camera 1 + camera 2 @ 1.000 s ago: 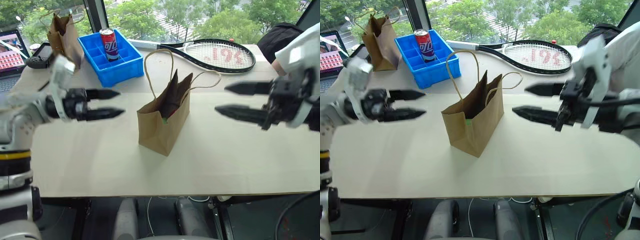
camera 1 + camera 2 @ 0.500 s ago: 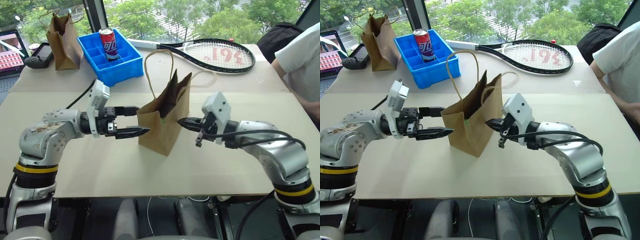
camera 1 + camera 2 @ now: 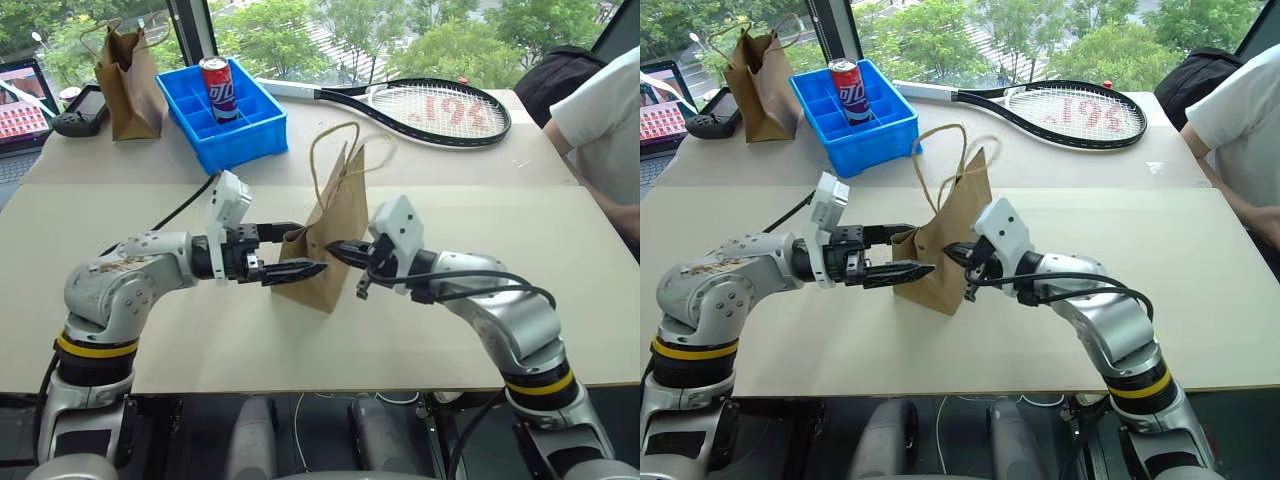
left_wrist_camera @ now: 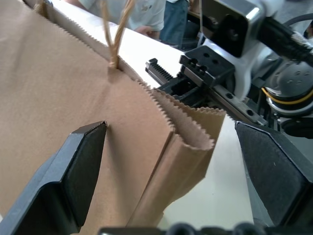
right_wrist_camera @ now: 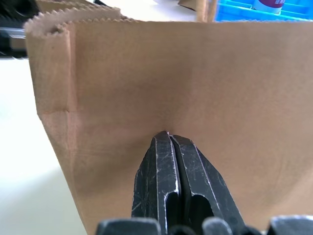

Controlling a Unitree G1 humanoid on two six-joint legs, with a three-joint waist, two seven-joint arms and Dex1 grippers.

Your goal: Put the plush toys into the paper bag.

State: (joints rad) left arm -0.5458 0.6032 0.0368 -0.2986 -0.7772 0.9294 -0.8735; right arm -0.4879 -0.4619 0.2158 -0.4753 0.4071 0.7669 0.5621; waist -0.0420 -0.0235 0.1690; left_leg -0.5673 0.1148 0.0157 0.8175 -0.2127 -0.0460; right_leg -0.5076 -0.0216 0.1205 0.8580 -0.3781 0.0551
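Note:
The light-brown paper bag (image 3: 342,212) stands upright mid-table, squeezed narrow, its two loop handles (image 3: 330,150) sticking up. My left gripper (image 3: 306,250) is open and straddles the bag's near-left corner, one finger in front of the wall and one behind. In the left wrist view the folded side edge of the bag (image 4: 186,137) sits between the wide-apart fingers (image 4: 73,176). My right gripper (image 3: 330,249) is shut, with its tips pressed against the bag's right wall (image 5: 146,83). The plush toys are hidden from view.
At the back stand a blue tray (image 3: 240,135) holding a soda can (image 3: 214,88), a tennis racket (image 3: 430,108) and a darker brown bag (image 3: 125,75). A laptop (image 3: 20,100) and a black controller (image 3: 75,112) lie at the far left. A person (image 3: 600,115) sits at the right.
Both arms dropped and closed in on the bag from either side. The right gripper went from open to shut. The bag's mouth has been pushed from gaping to narrow.

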